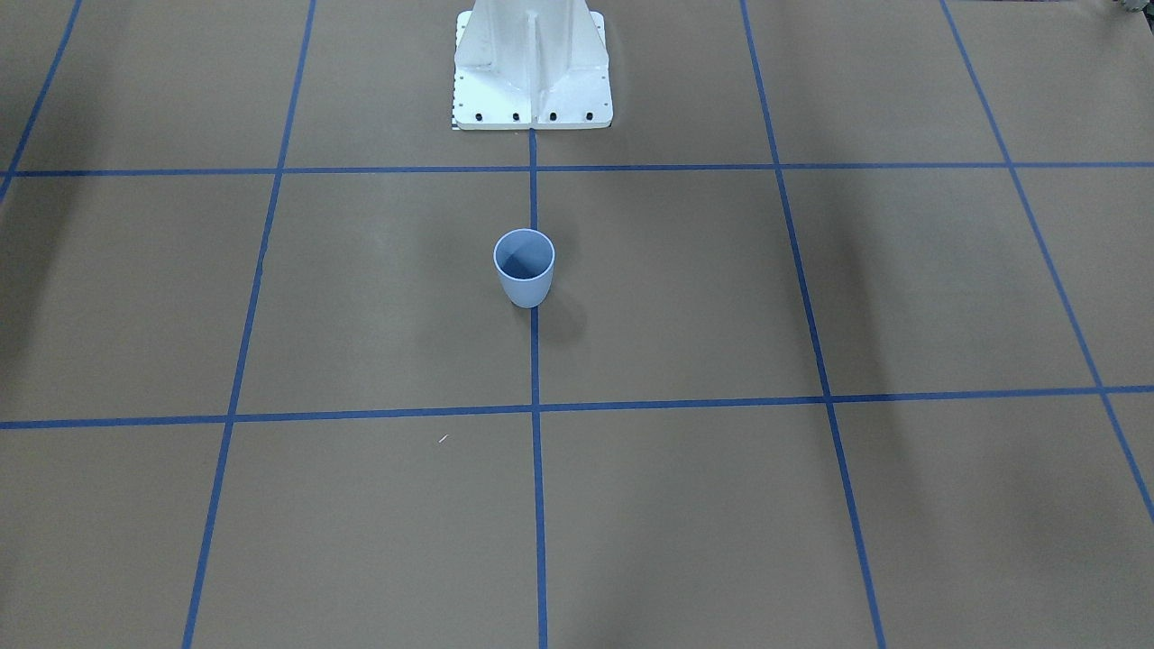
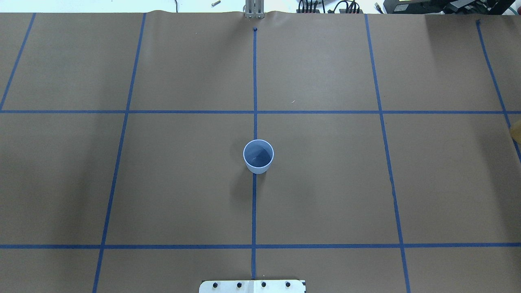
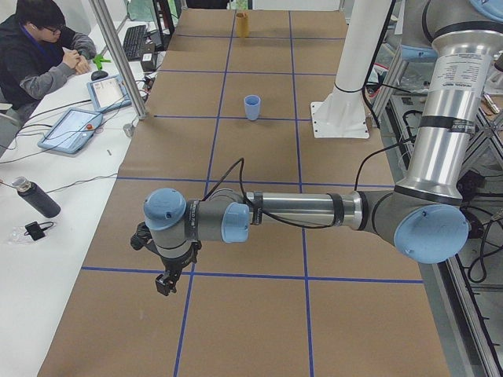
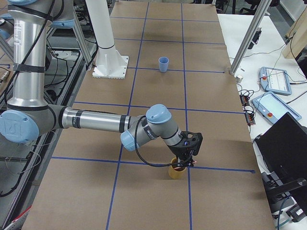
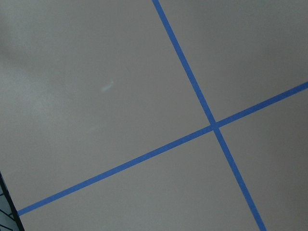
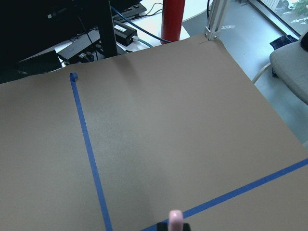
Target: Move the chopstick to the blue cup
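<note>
chopstick (image 6: 176, 218) tip at right gripper (image 4: 183, 162), seems nearly level, lower centre; blue cup (image 4: 163, 64) well apart, upper centre; can't tell if gripper is closed

The blue cup (image 1: 524, 270) is pale blue-grey, darker blue inside. Beneath it the brown paper table (image 1: 721, 297) carries a blue tape grid (image 1: 534, 361). Well apart from it stands a mustard-yellow cup (image 4: 175, 172); the chopstick (image 6: 175, 219) is pale pink.

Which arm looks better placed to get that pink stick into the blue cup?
Right. The right pincer hangs at the yellow cup, its wrist camera showing the chopstick tip close below. The left pincer hovers at the opposite end, no stick in view.
</note>
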### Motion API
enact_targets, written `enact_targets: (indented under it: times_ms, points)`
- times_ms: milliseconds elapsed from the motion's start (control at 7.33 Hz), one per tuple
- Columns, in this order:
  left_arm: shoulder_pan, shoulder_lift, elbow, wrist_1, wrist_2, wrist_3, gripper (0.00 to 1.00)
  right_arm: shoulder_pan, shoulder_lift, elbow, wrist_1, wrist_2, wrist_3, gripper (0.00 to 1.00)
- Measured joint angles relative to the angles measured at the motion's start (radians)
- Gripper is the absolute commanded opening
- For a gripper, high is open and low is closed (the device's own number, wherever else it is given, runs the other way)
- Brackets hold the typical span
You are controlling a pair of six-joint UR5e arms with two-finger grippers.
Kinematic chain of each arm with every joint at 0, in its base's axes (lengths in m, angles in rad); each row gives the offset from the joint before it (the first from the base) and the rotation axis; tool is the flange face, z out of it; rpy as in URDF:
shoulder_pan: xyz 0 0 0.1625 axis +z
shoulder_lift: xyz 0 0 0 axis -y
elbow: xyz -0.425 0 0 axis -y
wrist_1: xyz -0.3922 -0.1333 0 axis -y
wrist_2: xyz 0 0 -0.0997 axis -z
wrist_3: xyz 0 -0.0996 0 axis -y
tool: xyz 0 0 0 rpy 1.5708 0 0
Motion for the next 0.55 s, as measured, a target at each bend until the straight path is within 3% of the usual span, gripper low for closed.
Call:
enact_targets:
  times_ms: [545]
  points:
    - [0.000,0.000,0.002,0.000,0.000,-0.009,0.99,0.080,0.117,0.146,-0.312,0.077,-0.110,0.00]
